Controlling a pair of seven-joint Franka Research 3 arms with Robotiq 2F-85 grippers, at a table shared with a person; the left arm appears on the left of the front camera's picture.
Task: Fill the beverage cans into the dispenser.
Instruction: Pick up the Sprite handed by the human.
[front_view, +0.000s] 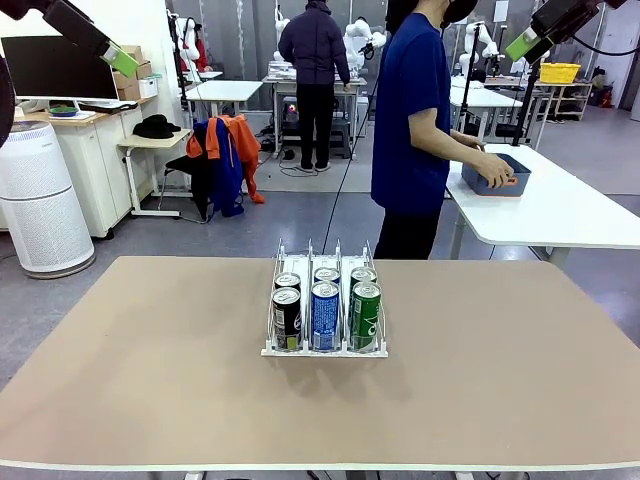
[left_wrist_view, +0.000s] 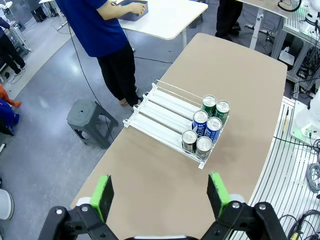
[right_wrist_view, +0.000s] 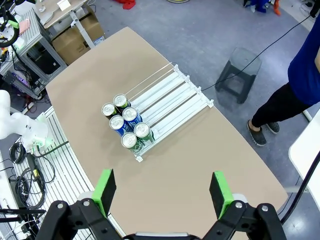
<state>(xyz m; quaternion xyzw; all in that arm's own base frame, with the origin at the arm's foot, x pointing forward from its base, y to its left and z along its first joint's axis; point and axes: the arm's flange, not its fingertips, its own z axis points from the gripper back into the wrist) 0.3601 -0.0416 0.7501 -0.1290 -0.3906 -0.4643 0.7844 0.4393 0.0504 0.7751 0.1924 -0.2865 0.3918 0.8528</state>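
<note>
1. Six cans (front_view: 325, 316) are sitting upright in the dispenser (front_view: 310, 262), two per lane. The black pair is in the left lane, blue in the middle and green on the right, going by the front view.
2. All six are bunched up at the dispenser's end nearest the robot. The far stretch of each lane is just white track.
3. The dispenser itself sits pretty much mid-way across the tan table (front_view: 150, 370).
4. The left gripper (left_wrist_view: 160, 186) hangs high over the table. Its fingers are spread wide with the green pads (left_wrist_view: 103, 196) gripping nothing, well apart from the cans.
5. Same deal for the right gripper (right_wrist_view: 162, 187): up high, fingers wide apart, empty, looking down on the cans from the other side.
6. A person (front_view: 410, 120) in a blue top stands past the far edge, turned sideways. Their hands are on a blue-grey tub (front_view: 517, 165) on a white table (front_view: 560, 210).
7. A grey stool (left_wrist_view: 90, 120) stands on the floor by the table's far side.
</note>
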